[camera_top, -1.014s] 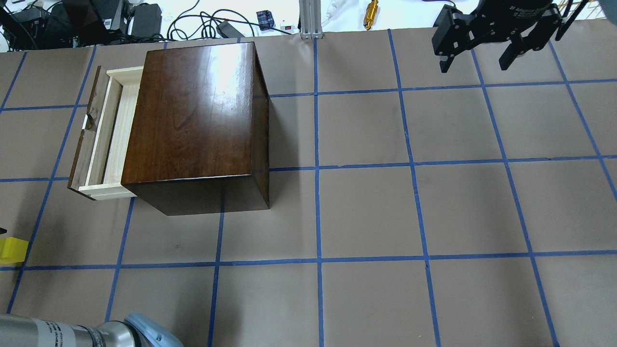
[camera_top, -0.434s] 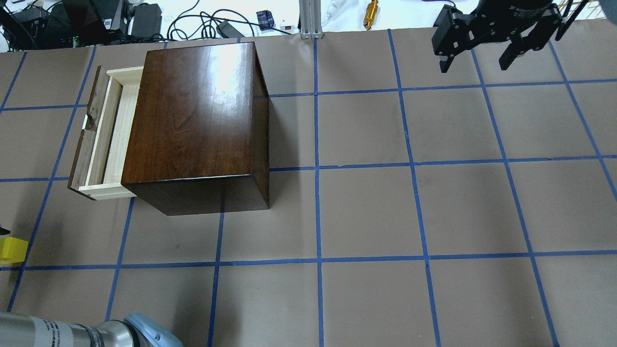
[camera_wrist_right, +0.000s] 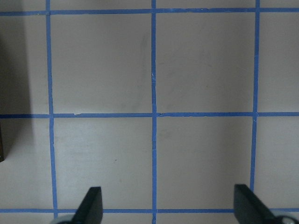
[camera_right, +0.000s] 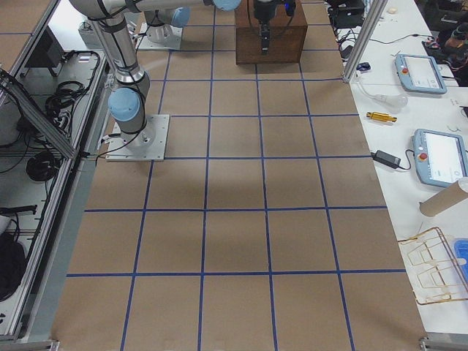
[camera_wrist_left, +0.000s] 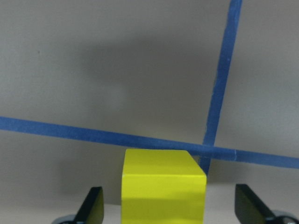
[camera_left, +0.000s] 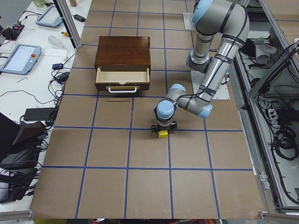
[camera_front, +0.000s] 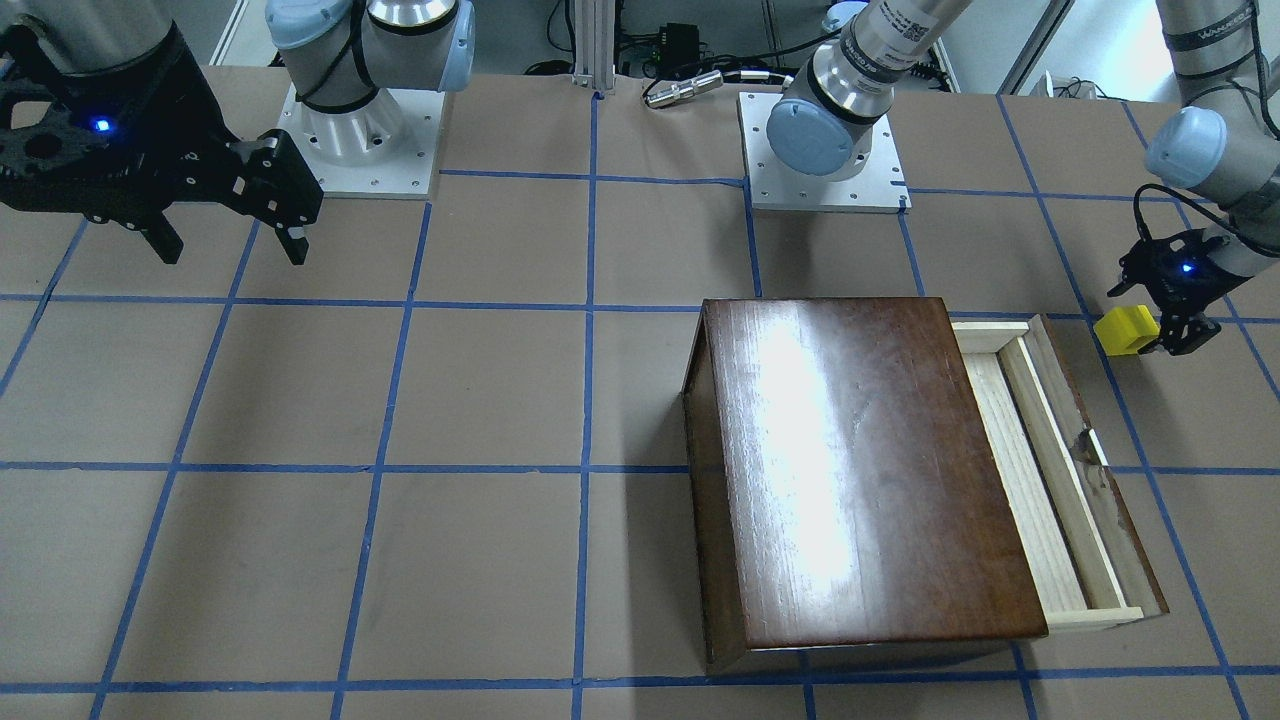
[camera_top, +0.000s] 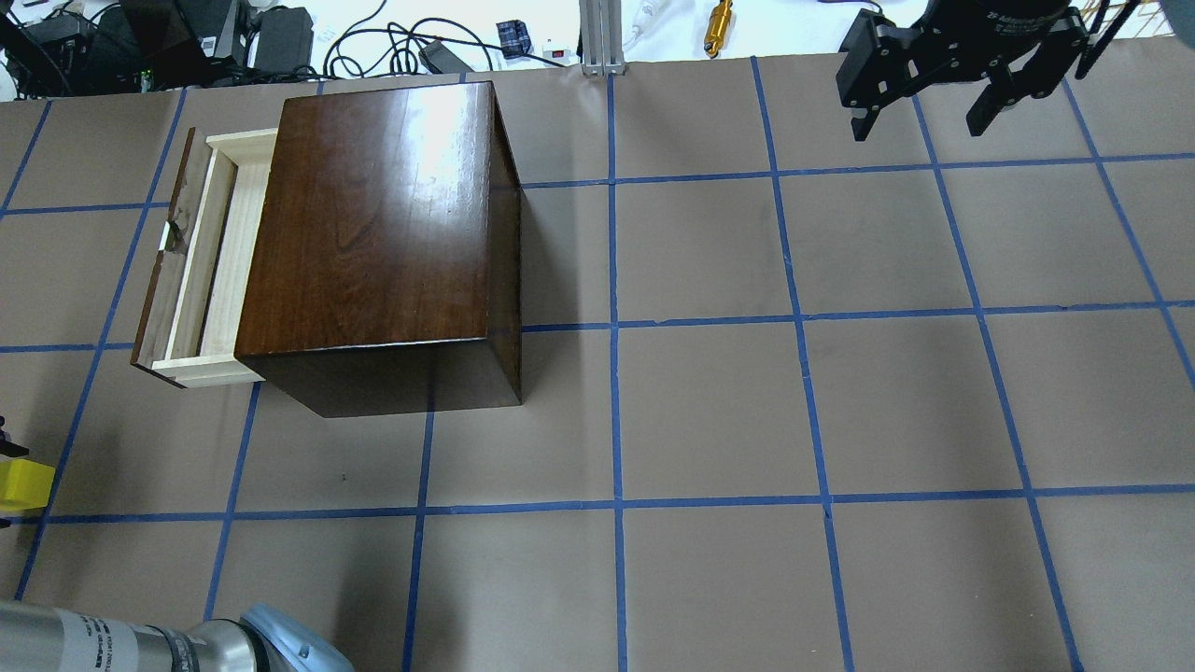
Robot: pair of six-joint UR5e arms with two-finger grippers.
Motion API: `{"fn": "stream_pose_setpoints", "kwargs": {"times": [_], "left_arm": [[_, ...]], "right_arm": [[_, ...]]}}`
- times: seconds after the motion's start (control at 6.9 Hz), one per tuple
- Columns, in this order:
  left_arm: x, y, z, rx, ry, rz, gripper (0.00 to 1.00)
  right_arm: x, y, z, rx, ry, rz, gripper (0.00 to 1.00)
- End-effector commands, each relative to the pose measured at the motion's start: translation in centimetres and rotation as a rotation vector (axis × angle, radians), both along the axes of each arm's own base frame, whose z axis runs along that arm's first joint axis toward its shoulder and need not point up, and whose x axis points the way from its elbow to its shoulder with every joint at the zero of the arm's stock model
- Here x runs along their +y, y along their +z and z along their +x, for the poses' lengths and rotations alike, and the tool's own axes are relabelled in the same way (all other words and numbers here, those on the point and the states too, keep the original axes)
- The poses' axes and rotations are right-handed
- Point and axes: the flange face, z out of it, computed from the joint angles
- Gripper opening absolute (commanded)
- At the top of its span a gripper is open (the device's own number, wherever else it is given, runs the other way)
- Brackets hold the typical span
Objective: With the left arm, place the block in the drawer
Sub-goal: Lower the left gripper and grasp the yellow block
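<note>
The yellow block (camera_front: 1125, 330) sits on the brown table paper near a crossing of blue tape, left of the box; it also shows at the overhead view's left edge (camera_top: 23, 485). My left gripper (camera_front: 1152, 322) is low over it. In the left wrist view the block (camera_wrist_left: 163, 186) stands between the spread fingers (camera_wrist_left: 93, 207) with a gap on each side. The drawer (camera_top: 210, 261) is pulled partly out of the dark-brown box (camera_top: 373, 224) and looks empty. My right gripper (camera_top: 920, 126) hangs open and empty over the far right of the table.
Cables and devices (camera_top: 280, 37) and a metal post (camera_top: 597, 37) lie past the table's far edge. The two arm bases (camera_front: 350, 130) (camera_front: 825, 150) stand on the robot's side. The left arm's elbow (camera_top: 280, 644) shows at the lower left.
The left arm's elbow has shifted slightly higher in the overhead view. The block, drawer and right gripper have not moved.
</note>
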Motion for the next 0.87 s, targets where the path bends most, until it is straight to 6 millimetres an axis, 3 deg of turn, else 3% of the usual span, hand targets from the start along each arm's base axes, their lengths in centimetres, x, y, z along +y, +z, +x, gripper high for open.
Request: {"fn": "stream_pose_setpoints", "kwargs": {"times": [0.0,0.58,0.72], "left_arm": [[0.0,-0.8,0.0,0.013,-0.001,0.005,1.00],[0.2,-2.1,-0.2,-0.003,0.002,-0.007,0.95],[0.3,-2.3,-0.4,-0.007,0.001,-0.009,0.80]], "right_arm": [[0.0,0.0,0.0,0.001,-0.001,0.000,1.00],[0.0,0.0,0.0,0.001,0.001,0.000,1.00],[0.0,0.0,0.0,0.001,0.001,0.000,1.00]]}}
